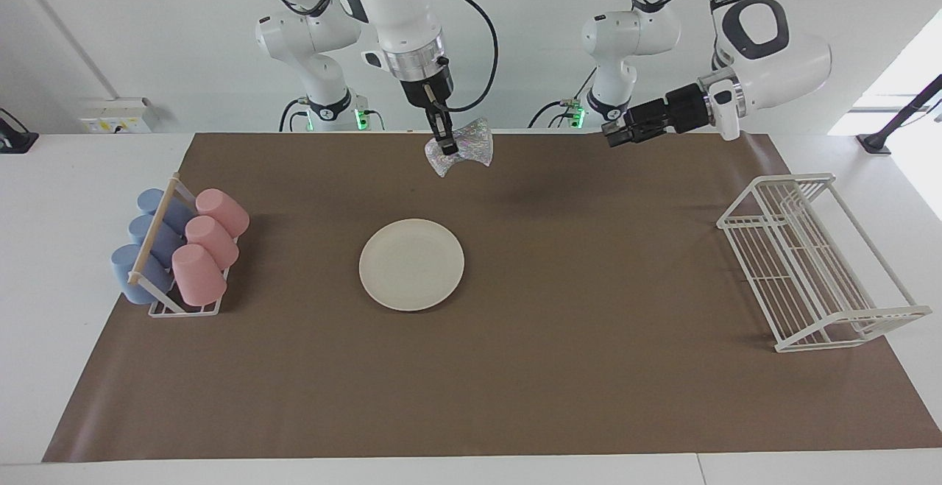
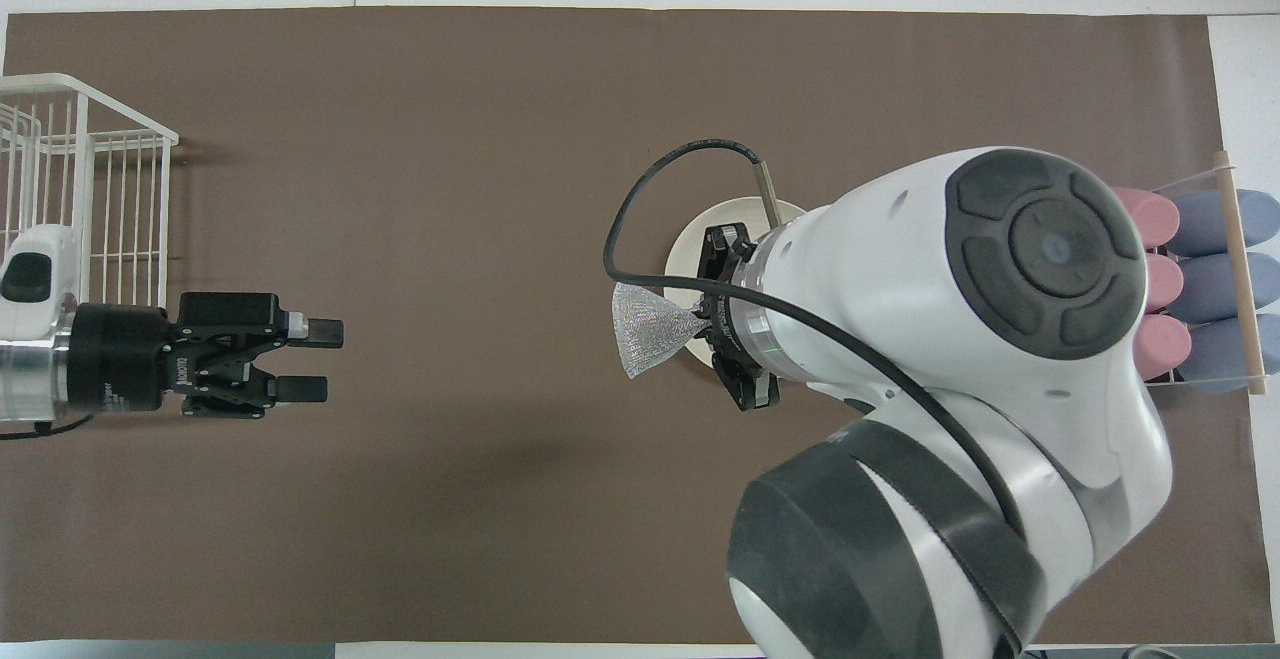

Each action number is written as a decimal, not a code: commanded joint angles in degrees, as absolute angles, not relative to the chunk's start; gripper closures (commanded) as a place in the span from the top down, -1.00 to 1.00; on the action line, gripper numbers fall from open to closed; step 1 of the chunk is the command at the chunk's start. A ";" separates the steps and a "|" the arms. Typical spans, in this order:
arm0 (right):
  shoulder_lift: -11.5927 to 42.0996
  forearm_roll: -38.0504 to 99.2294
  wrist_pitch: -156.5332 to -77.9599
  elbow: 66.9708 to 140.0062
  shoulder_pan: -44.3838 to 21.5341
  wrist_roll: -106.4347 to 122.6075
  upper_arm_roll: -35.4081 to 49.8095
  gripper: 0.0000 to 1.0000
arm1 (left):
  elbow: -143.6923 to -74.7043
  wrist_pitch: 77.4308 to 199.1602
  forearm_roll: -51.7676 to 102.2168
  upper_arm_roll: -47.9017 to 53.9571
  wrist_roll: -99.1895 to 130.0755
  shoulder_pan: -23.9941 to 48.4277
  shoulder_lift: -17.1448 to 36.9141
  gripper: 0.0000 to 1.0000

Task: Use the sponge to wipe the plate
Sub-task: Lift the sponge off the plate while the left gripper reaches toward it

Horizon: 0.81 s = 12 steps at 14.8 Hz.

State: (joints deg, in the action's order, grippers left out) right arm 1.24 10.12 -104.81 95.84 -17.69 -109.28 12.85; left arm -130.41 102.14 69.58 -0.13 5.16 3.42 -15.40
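Facing view, right gripper [image 1: 445, 148]: clenched on the small silvery-grey, glittery, wrinkled soft sponge [image 1: 462, 155], high in the air.
Facing view, sponge: pinched at its middle, so it hangs bunched like a bow. Its long axis runs about sideways, along the table's length.
Facing view, plate: the round, flat, cream-white dinner plate [image 1: 411, 264] lies flat on the brown mat [image 1: 589, 367], below the gripper and apart from the sponge.
Facing view, left gripper [image 1: 612, 134]: released, holding nothing, it points toward the right gripper from the white wire rack's [image 1: 813, 260] end.
Overhead view, right gripper [image 2: 712, 324]: over the plate's [image 2: 690, 244] edge; the sponge [image 2: 645, 331] fans out toward the left gripper [image 2: 315, 361].
Step, my judgement: hold the sponge still in the air while the left gripper comes to take its free end.
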 commanded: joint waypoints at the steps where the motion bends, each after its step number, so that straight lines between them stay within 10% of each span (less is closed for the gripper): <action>1: 1.14 9.05 -104.68 96.06 -17.58 -110.04 13.10 -1.00 | -134.73 115.61 81.00 -0.62 10.35 14.89 -18.37 1.00; 6: 0.88 9.14 -104.85 96.24 -17.58 -110.04 13.10 -1.00 | -134.56 136.74 95.08 -0.62 12.39 32.58 -17.67 1.00; 12: 0.79 8.44 -104.67 96.42 -17.67 -109.69 13.10 -1.00 | -129.11 137.90 96.94 -0.70 14.06 34.98 -11.69 1.00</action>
